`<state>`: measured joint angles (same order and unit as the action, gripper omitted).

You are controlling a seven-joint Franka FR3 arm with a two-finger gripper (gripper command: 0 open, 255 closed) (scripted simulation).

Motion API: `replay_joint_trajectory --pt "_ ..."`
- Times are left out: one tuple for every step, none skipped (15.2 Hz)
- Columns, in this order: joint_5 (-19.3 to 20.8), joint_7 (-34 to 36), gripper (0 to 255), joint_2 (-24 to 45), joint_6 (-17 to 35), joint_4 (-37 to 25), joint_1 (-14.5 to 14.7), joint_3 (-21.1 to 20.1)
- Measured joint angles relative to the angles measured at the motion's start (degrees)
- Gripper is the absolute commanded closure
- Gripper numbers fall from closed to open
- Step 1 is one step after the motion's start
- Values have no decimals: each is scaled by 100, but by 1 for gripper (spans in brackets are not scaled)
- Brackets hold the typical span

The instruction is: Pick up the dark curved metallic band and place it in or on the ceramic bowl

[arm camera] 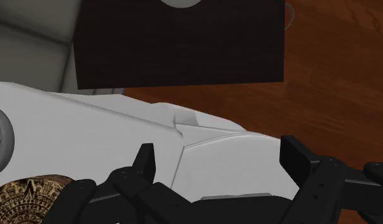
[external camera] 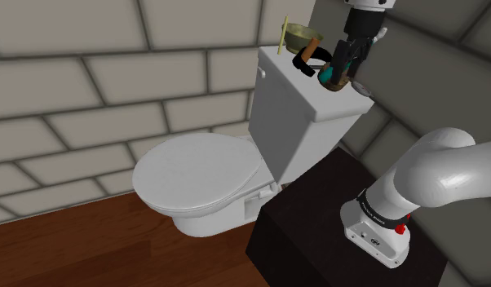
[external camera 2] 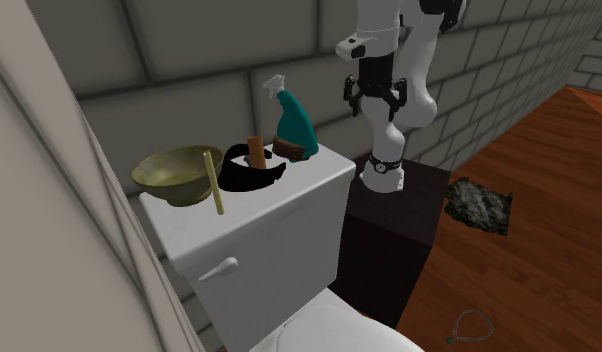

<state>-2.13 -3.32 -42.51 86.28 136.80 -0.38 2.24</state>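
Band: the dark curved band (external camera 2: 251, 178) lies mid-way along the toilet tank lid (external camera: 342, 104), between the bowl (external camera 2: 174, 170) and the spray bottle (external camera 2: 294, 125).
Direction: it lies bowl-ward of the hand (arm camera: 219, 147), which hangs over the lid's bottle end.
Long axis: roughly along the lid.
Hand: fingers wide apart, holding nothing.

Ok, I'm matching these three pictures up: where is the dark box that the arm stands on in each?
Shoulder view: the dark box is at lower right, beside the toilet tank.
Second exterior view: mid-picture, just right of the toilet tank.
Wrist view: beyond the open tool, past the white surface.
Shared landmark: the brown wood floor bordering the box.
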Motion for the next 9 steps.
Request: replay_joint_trajectory --pt "0 0 0 0 0 0 0 0" --pt "27 -53 0 72 88 -9 -11 40" --pt "69 -139 0 189 220 -38 -28 106" --pt "113 -235 0 275 376 -20 -47 178" --pt "158 -337 0 365 501 -45 -68 256" --pt "194 -441 0 538 652 -128 -82 335" --pt "207 -512 0 631 820 -116 -87 385" --pt "227 -604 0 759 968 -159 -96 454" --pt "254 -727 0 949 1134 -247 -111 548"
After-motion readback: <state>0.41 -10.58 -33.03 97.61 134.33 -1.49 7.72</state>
